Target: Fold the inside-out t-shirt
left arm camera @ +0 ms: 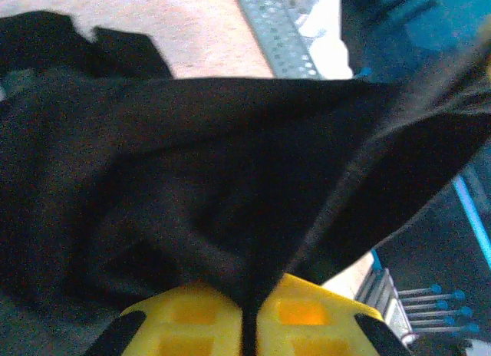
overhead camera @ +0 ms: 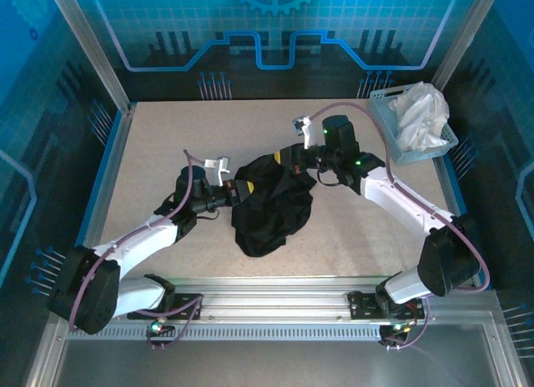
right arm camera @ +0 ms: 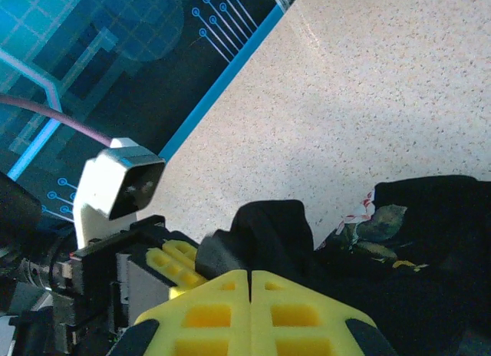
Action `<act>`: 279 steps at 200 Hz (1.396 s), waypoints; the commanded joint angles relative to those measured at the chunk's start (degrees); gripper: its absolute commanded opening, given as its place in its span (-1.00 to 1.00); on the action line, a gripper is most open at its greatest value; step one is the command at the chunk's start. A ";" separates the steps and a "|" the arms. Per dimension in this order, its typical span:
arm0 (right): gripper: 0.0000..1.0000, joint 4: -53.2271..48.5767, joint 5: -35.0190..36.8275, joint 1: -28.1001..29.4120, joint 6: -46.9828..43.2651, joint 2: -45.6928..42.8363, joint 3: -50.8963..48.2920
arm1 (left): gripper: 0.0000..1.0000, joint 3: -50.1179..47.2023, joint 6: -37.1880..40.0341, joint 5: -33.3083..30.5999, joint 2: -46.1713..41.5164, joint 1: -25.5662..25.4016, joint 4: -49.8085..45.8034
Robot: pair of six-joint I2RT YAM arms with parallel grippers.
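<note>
Now, with the left gripper (overhead camera: 240, 189) and right gripper (overhead camera: 281, 157) both clamped on the bunched inside-out t-shirt (overhead camera: 271, 212) near the table's (overhead camera: 167, 137) middle, the step probably called for drawing them apart evenly, keeping the cloth taut without tearing free.

T-shirt (overhead camera: 275, 208): black matt cloth, soft and creased, its print (right arm camera: 370, 218) a flatter, slightly shiny layer. The 2 sets of fingers, on the left gripper (left arm camera: 252, 314) and the right gripper (right arm camera: 250, 283), are smooth yellow moulded plastic with a faint sheen. Table (overhead camera: 167, 137): beige speckled top, stone-like, matt. Near-edge rail (overhead camera: 275, 308): bare brushed metal. Basket (overhead camera: 392, 143): pale perforated plastic holding crumpled white cloth (overhead camera: 421, 116). Arm shells (overhead camera: 154, 237): glossy white plastic.
</note>
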 commanded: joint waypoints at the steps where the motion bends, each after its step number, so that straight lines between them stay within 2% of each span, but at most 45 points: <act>1: -1.00 -2.51 2.17 0.41 -5.39 -1.42 2.31 | -0.91 4.25 2.01 -10.13 -4.84 -0.48 -13.46; 36: -1.00 -3.74 11.07 7.09 -12.66 -4.48 1.11 | -1.00 14.81 7.88 -28.79 -10.01 -4.28 -35.43; 63: -1.00 -2.15 17.05 12.26 -15.00 -6.53 -0.23 | -1.00 21.55 12.82 -42.12 -10.85 -5.36 -45.12; 80: -1.00 -1.06 20.65 15.14 -16.21 -7.68 -1.06 | -1.00 25.03 16.04 -48.09 -9.64 -5.65 -48.90; 98: -1.00 0.60 24.59 16.42 -15.73 -9.14 -2.23 | -1.00 28.01 19.88 -50.78 -6.22 -6.76 -51.48; 124: -1.00 0.82 31.68 16.05 -12.15 -9.88 -2.98 | -1.00 28.86 21.92 -50.46 -1.25 -9.22 -50.41; 146: -1.00 -1.32 32.63 14.36 -9.27 -7.64 -1.98 | -1.00 29.18 22.11 -46.84 1.85 -10.77 -48.20; 163: -1.00 -2.42 30.65 12.32 -8.01 -5.26 -1.17 | -1.00 28.87 21.92 -41.33 3.31 -10.79 -46.09; 188: -1.00 -2.92 25.89 8.80 -6.76 -1.47 0.50 | -0.90 27.02 21.77 -34.28 4.21 -10.75 -41.61; 238: -1.00 -6.00 18.02 3.83 -6.78 8.27 9.55 | -0.65 25.88 20.45 -32.39 5.84 -8.91 -38.45; 279: -1.00 -9.09 13.06 1.44 -6.29 16.70 18.03 | -0.41 21.75 18.74 -25.83 3.27 -5.32 -33.46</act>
